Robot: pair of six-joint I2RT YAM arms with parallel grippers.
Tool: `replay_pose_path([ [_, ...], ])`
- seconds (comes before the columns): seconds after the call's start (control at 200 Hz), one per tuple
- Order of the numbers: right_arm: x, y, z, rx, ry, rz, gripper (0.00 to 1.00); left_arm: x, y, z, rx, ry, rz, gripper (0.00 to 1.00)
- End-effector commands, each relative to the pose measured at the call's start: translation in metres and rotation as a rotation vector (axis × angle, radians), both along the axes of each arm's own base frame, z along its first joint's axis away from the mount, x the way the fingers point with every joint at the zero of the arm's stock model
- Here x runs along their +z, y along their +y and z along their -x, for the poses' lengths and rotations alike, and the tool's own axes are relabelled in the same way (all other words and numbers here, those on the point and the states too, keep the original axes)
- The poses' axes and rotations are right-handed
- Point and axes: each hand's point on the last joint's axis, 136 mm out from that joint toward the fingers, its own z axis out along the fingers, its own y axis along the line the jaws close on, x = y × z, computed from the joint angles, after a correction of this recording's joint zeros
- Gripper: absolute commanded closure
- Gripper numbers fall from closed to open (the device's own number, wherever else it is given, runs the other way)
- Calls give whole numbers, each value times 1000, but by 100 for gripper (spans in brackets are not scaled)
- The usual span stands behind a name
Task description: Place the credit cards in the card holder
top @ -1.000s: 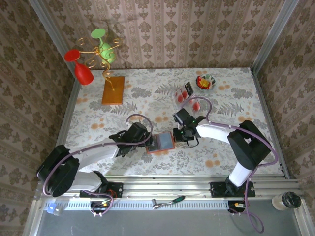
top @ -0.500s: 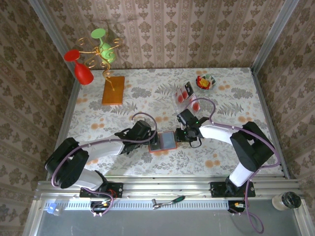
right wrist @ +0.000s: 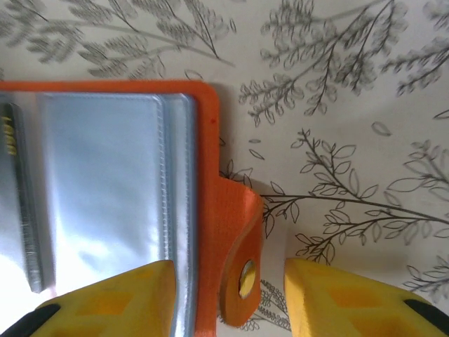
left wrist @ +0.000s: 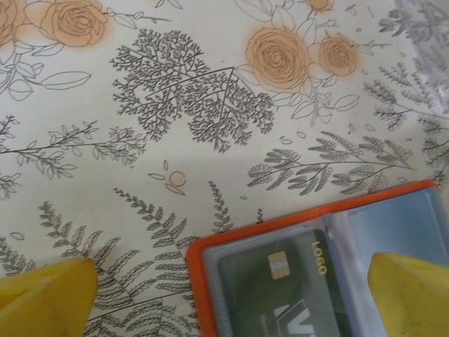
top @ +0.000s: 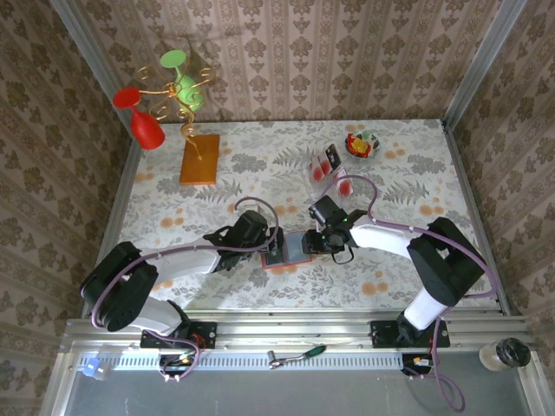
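1. Card holder (top: 292, 250) is lying open on the flowered table (top: 416, 173), just below the centre of the overhead frame. Its grey-blue sleeves are facing up inside the orange-red rim.
2. I am reaching in with both arms. My left gripper (top: 271, 252) is hovering at the wallet's left edge and my right gripper (top: 317, 242) at its right edge.
3. In the left wrist view, my left gripper (left wrist: 226, 298) is standing spread wide. One yellow fingertip (left wrist: 42, 295) is sitting in the lower left corner over bare cloth. The other is sitting in the lower right corner over the Card holder (left wrist: 382, 221).
4. In the right wrist view, my right gripper (right wrist: 228, 298) is standing partly spread along the bottom edge, pinching nothing. The orange snap tab (right wrist: 242, 274) is rising between the fingers with a gap on each side, and the Card holder (right wrist: 105, 168) is lying in the left half.
5. An orange-brown board (top: 199, 159) is sitting at upper left, carrying a gold wire stand (top: 178, 100) with a red and a green glass.
6. A clear tray (top: 334, 178) is sitting above centre, holding pale credit cards (top: 326, 163) with red marks.
7. A small bowl (top: 362, 145) is sitting just up and right of the tray.
8. A dark card (left wrist: 280, 291) is lying tucked in a sleeve, showing a chip and gold "LOGO".
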Motion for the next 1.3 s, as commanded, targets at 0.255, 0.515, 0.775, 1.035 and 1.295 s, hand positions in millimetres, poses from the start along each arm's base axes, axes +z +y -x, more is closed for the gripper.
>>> replay_pose_path([
  [0.255, -20, -9, 5, -26, 20, 67, 58, -17, -16, 0, 13, 45, 75, 0],
  [0.515, -23, -8, 7, -24, 27, 63, 60, -23, -28, 1, -6, 58, 98, 0],
  [0.775, -27, -8, 9, -27, 37, 58, 61, -24, -44, 9, -26, 62, 124, 0],
  [1.035, -30, -6, 10, -29, 46, 49, 61, -10, -50, 14, -21, 48, 181, 0],
  [1.295, -34, -4, 11, -31, 56, 46, 63, 9, -47, 16, -5, 13, 244, 0],
])
